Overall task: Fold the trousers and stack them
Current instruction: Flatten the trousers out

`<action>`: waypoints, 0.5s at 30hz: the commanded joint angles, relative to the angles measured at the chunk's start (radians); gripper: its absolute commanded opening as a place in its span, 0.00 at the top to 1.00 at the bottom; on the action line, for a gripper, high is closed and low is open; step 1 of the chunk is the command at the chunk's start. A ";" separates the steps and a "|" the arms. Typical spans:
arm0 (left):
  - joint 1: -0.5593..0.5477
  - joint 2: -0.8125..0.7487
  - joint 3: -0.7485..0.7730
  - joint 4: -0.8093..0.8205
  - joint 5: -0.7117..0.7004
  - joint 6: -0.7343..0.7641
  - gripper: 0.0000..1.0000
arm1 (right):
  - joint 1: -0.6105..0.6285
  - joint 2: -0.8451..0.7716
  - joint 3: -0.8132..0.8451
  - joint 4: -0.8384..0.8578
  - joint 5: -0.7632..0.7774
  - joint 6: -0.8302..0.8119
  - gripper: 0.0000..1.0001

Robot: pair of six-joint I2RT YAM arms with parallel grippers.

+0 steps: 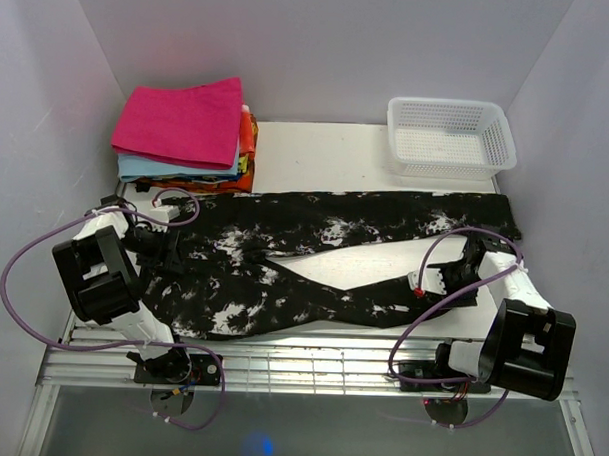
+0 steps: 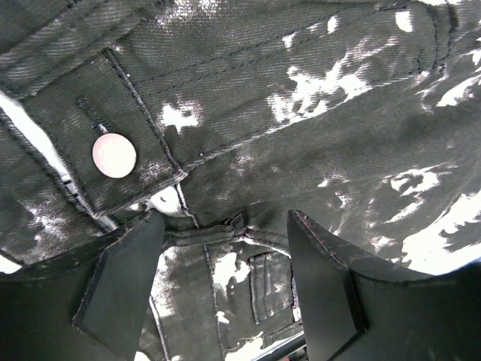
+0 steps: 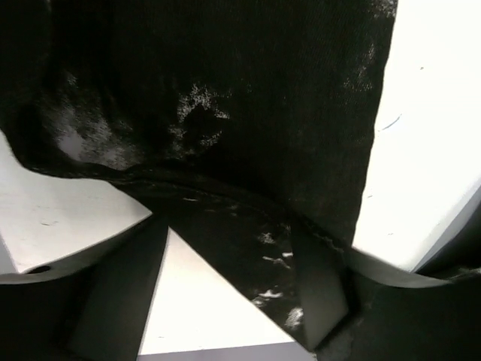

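Over the trousers (image 1: 282, 287) on the bench (image 1: 317, 158), the left jaws and the right jaws hang open. Pinch waist and leg end firmly, then fold together.

A robotics lab cell: plain pale panel walls (image 1: 331, 49) box in a white counter (image 1: 317, 153). A cabled black-and-white left robot arm (image 1: 103, 281) at 7 o'clock and a matching right robot arm (image 1: 526, 341) at 5 o'clock are bolted to slotted aluminium rails (image 1: 310, 366).

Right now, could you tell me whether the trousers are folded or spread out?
Spread out: the trousers lie full length across the table, both legs showing, splayed apart.
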 commanded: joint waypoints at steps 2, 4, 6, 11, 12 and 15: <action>0.004 0.007 -0.021 0.039 0.038 0.008 0.23 | 0.006 0.030 -0.011 0.055 0.053 -0.393 0.44; 0.004 0.010 -0.020 0.045 0.030 0.004 0.25 | 0.008 0.027 -0.001 0.045 0.059 -0.342 0.72; 0.007 0.011 -0.014 0.046 0.029 0.000 0.30 | 0.006 0.021 0.054 -0.020 0.047 -0.295 0.90; 0.010 0.014 -0.001 0.048 0.023 -0.001 0.46 | -0.010 -0.032 0.191 -0.191 -0.022 -0.157 0.92; 0.010 0.013 0.000 0.046 0.023 0.000 0.47 | -0.013 -0.043 0.206 -0.213 -0.033 -0.158 0.92; 0.010 0.011 0.005 0.039 0.036 -0.001 0.46 | -0.015 -0.101 0.200 -0.244 -0.063 -0.218 0.57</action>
